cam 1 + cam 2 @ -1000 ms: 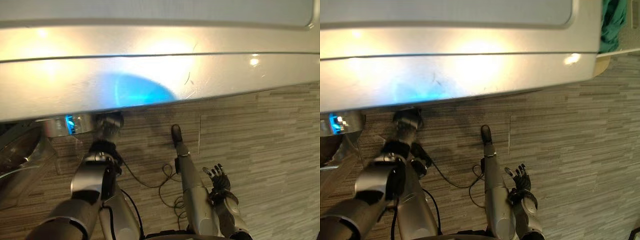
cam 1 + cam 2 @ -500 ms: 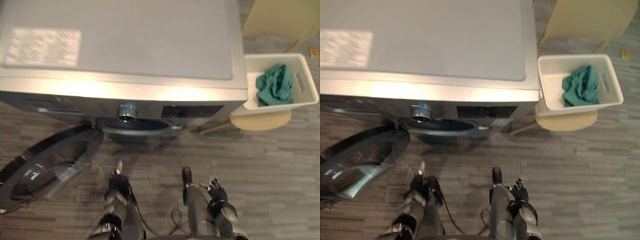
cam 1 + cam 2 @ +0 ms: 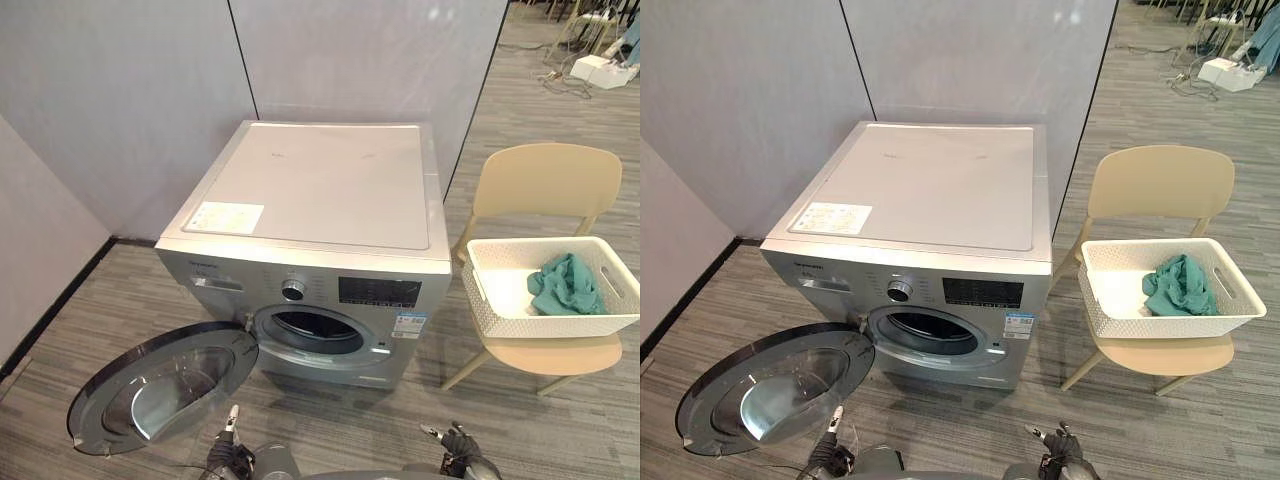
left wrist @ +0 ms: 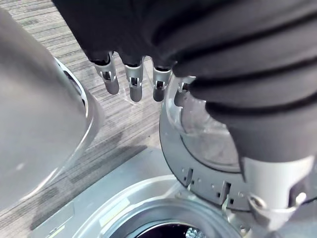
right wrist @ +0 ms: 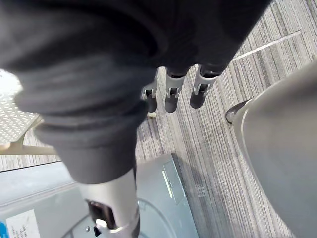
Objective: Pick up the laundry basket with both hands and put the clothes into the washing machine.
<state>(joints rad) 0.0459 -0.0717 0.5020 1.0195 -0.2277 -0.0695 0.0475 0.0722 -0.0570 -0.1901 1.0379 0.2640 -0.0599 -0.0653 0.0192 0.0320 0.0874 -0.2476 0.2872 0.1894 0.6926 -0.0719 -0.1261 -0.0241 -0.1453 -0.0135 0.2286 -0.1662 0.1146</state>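
A white laundry basket rests on a beige chair to the right of the silver washing machine. Teal clothes lie in the basket's right half. The machine's round door hangs open to the left, and the dark drum opening is exposed. My left hand sits low near the door, its fingers straight and holding nothing. My right hand is low in front of the machine's right corner, well short of the basket, with straight empty fingers.
Grey partition walls stand behind and to the left of the machine. Wood-look floor lies open in front of the machine and the chair. A white box with cables lies on the floor far back right.
The camera has swung up from the machine's top and the floor to take in the whole machine, chair and basket. Both arms now sit at the view's bottom edge.
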